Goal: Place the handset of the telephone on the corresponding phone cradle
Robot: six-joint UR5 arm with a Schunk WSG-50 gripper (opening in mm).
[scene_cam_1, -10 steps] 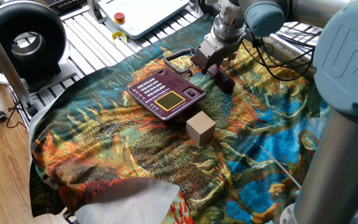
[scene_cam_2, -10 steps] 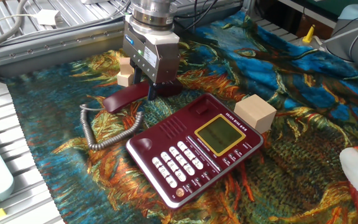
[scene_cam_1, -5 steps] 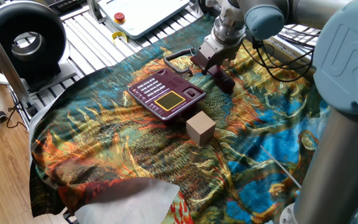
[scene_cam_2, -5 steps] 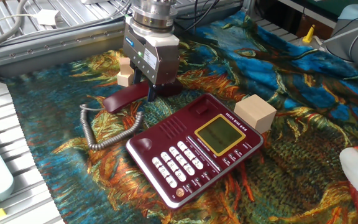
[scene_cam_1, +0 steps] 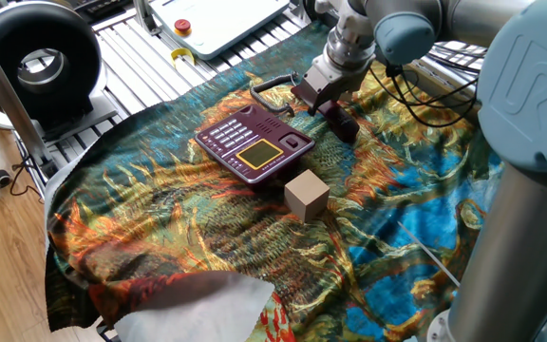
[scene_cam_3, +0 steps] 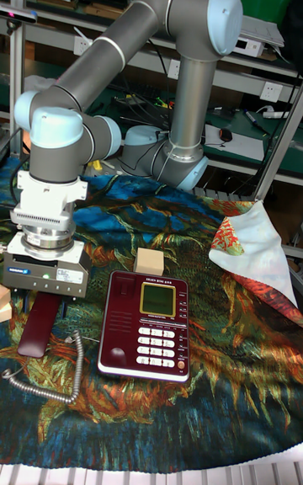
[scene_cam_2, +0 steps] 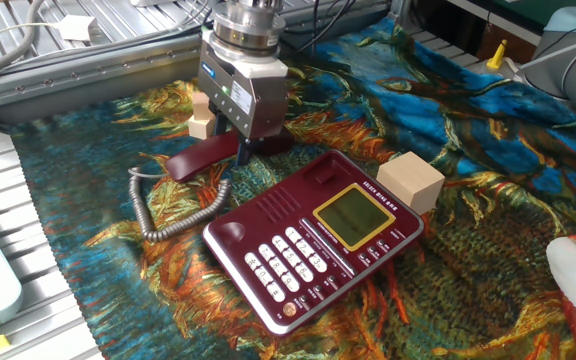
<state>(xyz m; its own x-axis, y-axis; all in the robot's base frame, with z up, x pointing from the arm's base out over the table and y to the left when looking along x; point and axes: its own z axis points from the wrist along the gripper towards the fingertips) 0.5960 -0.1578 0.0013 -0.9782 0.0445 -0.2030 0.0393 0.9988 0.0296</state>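
Gripper [scene_cam_2: 243, 150] is sitting over the handset [scene_cam_2: 208, 157], jaws open wide around its middle. Since a moment ago it's lowered slightly; handset is hardly moving, still lying just behind the telephone [scene_cam_2: 313, 238], off its cradle [scene_cam_3: 116, 310]. Lift hasn't started.
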